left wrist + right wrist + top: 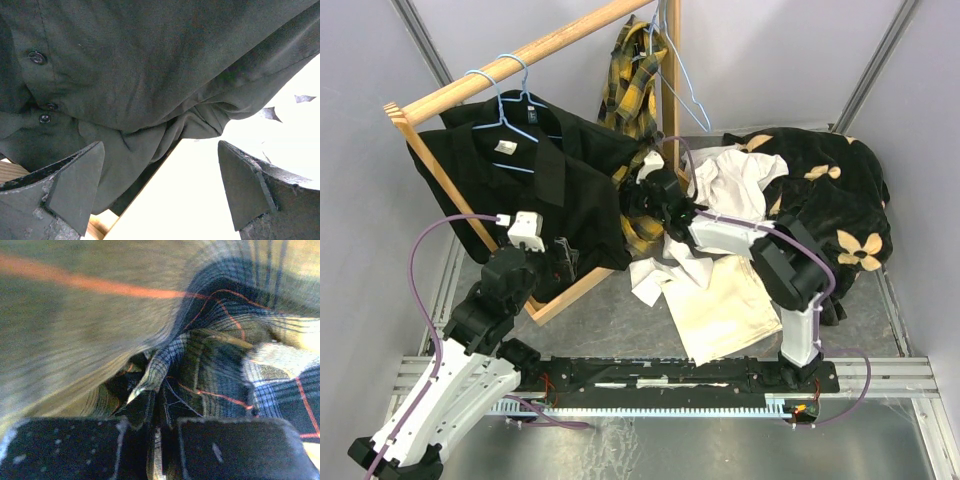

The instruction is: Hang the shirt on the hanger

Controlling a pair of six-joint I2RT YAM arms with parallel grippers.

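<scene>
Right gripper (161, 416), pinched tight on a shirt (220, 365) fold, should lift slowly without slipping; left gripper (159, 152) gapes empty.

A wooden clothes rack (520, 52) stands on the grey table top (610, 335), evenly lit. Behind the rack rise plain pale walls (780, 60) with metal corner struts (877, 65). In front of it a slotted aluminium rail (890, 372) runs along the table's edge.

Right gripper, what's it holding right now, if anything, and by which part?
The right gripper is shut on the plaid shirt, pinching a bunched fold of cloth low on the garment; which hem or sleeve cannot be told.
</scene>
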